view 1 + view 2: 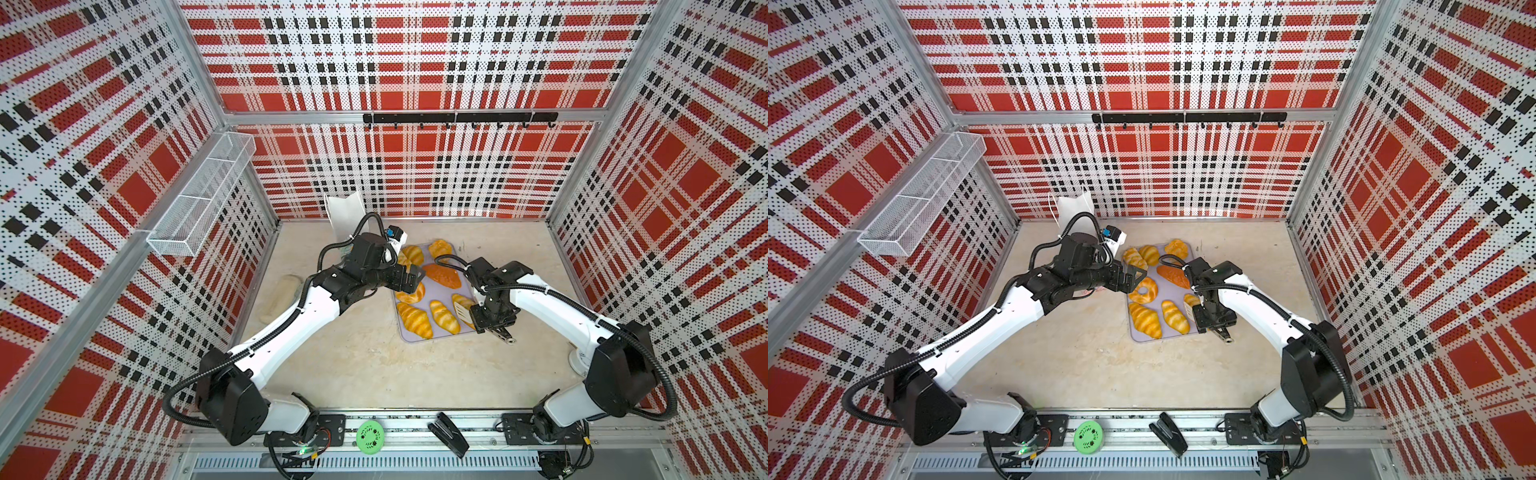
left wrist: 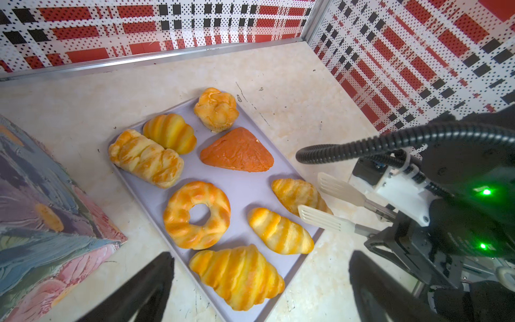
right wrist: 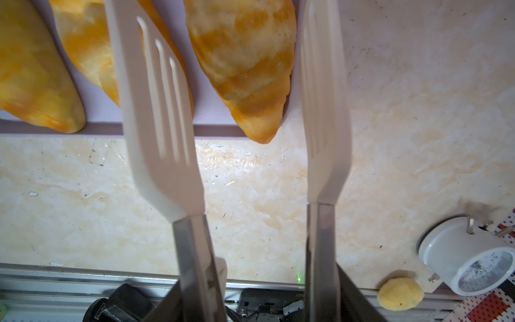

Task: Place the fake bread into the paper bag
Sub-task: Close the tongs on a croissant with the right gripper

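Behind the left arm (image 1: pixel 316 299), paper bag (image 1: pixel 343 210) seems half-hidden.

Perforated plaid walls (image 1: pixel 415 62) in red, black, white, aluminium frame (image 1: pixel 291 117), beige marbled counter (image 1: pixel 353 365), white wire basket (image 1: pixel 199 195) on left wall, black hook rail (image 1: pixel 459 118) on back wall, even light

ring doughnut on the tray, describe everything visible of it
The glossy golden-yellow ring-shaped toy doughnut looks like soft foam, with twisted orange-brown streaks and an open centre hole. It lies flat on the pale lilac rectangular tray, at its long edge nearest the floral paper bag, between a braided yellow roll and a large yellow croissant. Nothing grips it.
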Tool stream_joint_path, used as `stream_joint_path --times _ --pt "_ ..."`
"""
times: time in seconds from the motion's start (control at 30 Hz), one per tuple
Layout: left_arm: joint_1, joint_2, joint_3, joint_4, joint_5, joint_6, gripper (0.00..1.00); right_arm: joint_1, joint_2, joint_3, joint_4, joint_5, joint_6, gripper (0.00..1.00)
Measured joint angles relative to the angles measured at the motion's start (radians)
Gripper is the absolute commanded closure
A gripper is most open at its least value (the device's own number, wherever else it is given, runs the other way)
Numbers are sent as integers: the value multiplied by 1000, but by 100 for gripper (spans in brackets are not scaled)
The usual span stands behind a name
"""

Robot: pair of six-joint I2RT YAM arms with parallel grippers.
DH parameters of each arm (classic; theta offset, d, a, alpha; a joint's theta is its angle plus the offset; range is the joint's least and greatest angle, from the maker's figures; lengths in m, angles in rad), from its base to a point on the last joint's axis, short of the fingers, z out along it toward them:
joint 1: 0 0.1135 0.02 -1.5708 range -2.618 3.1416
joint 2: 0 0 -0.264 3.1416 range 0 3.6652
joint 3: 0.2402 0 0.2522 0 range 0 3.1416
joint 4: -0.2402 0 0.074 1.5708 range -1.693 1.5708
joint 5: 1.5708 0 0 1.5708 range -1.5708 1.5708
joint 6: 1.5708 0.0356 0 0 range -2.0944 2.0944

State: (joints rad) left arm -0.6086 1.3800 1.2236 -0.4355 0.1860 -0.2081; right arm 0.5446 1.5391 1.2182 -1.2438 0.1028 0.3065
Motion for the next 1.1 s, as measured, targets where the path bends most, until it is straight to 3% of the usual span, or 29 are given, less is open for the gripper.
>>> stream_joint_path --times 0.33,0.53,1.1 --pt "-6 -48 -13 -24 -39 15 1 19 61 54 -8 -4 -2 51" --pt "-6 -50 -14 -29 -42 21 1 19 99 99 -16 3 2 40" --pt "-42 -134 -80 -72 -82 30 1 19 148 117 -31 15 -27 40"
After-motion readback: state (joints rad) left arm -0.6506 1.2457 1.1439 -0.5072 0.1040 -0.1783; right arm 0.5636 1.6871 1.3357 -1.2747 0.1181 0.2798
